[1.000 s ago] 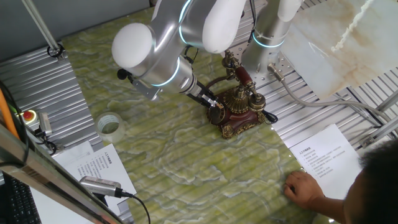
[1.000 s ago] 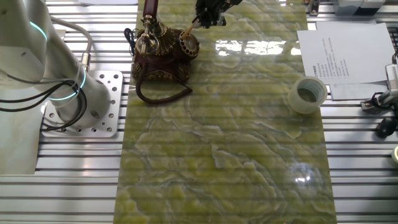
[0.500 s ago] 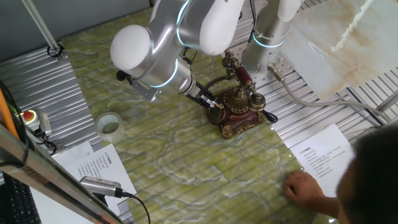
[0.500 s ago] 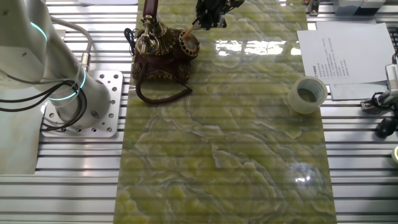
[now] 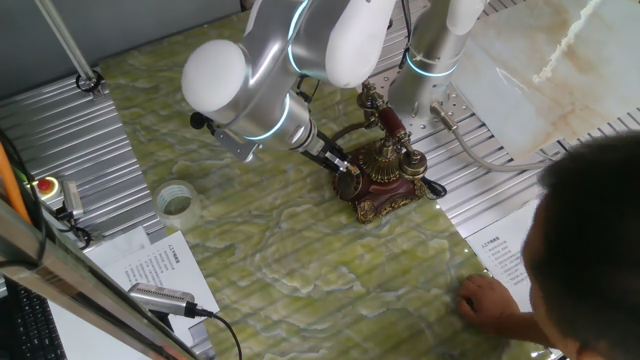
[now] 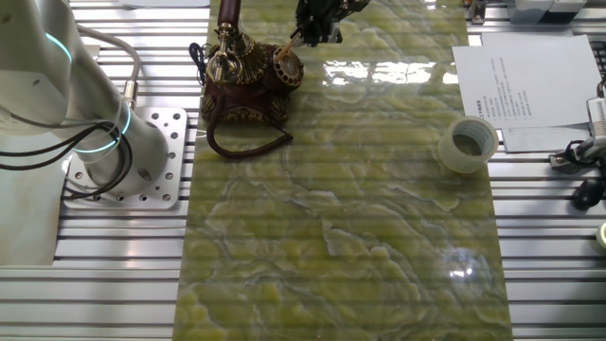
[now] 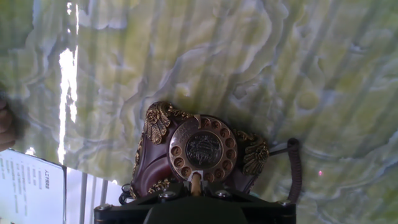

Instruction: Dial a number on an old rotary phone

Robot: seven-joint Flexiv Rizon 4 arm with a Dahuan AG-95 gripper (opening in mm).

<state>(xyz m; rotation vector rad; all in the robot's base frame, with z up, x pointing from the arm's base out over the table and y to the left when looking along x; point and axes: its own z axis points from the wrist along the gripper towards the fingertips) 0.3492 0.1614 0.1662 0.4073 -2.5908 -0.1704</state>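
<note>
The old rotary phone (image 5: 388,176) (image 6: 244,80) stands at the far end of the green marbled mat, dark red-brown with brass trim, handset in its cradle. In the hand view its round dial (image 7: 203,149) faces me, just ahead of the fingers. My gripper (image 5: 345,168) (image 6: 307,34) (image 7: 196,191) is shut on a thin tan stick (image 7: 196,183) (image 6: 284,45). The stick's tip touches the near rim of the dial, in or by a finger hole. The fingertips themselves are hidden behind the black hand body.
A roll of clear tape (image 5: 175,200) (image 6: 467,144) lies on the mat's edge. Printed sheets (image 6: 525,80) (image 5: 150,265) lie beside the mat. A person's head (image 5: 590,230) and hand (image 5: 490,300) are at the near right. The arm's base (image 6: 104,142) and the phone's black cord (image 6: 248,147) are close to the phone.
The person's head has come further into the lower right of one fixed view. My gripper and the stick stay at the dial with hardly any shift.
</note>
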